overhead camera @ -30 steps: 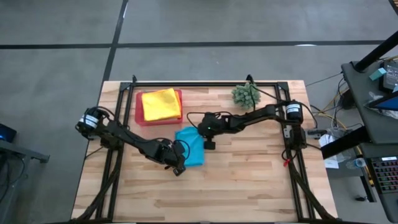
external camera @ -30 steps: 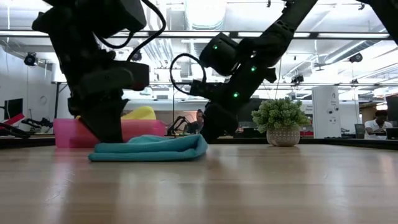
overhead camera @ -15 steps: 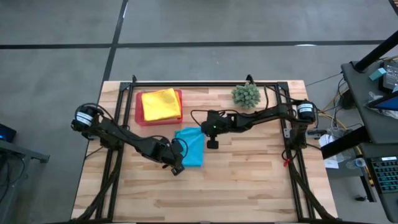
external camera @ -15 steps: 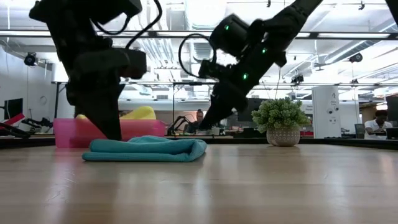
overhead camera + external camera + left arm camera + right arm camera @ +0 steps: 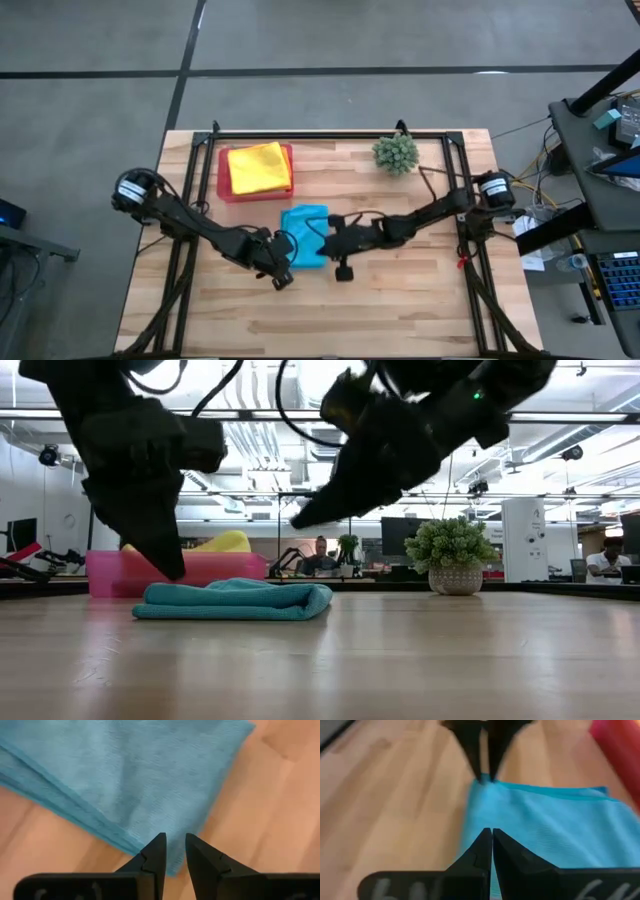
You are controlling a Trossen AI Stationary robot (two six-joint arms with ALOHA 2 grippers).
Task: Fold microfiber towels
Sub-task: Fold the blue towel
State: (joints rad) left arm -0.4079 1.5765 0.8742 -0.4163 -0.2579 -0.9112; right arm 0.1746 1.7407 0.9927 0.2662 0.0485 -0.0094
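— Where it lies on the pale wooden plank table [image 5: 400,290], which way does the folded turquoise microfiber towel [image 5: 303,234] run?

— Its long axis runs from the table's far side toward the near side, a soft rectangle just in front of the flat pink plastic tray [image 5: 224,187]. From the low view it is a flat stack with one rounded fold edge [image 5: 322,600] facing the plant side.

— And the texture?

— Fine, ribbed weave in the left wrist view, with several thin layers showing along one edge [image 5: 65,802].

— The grippers?

— The left gripper [image 5: 280,278] hangs at the towel's near left corner, its dark pointed fingers [image 5: 152,857] a narrow slit apart and holding nothing. The right gripper [image 5: 343,266] sits beside the towel's near right side, its fingers [image 5: 480,852] pressed together — empty too.

— Anything else?

— A folded yellow microfiber towel [image 5: 259,166] lies on the tray, and a spiky green plant ball [image 5: 396,152] stands in a pale pot [image 5: 455,580] at the far side.
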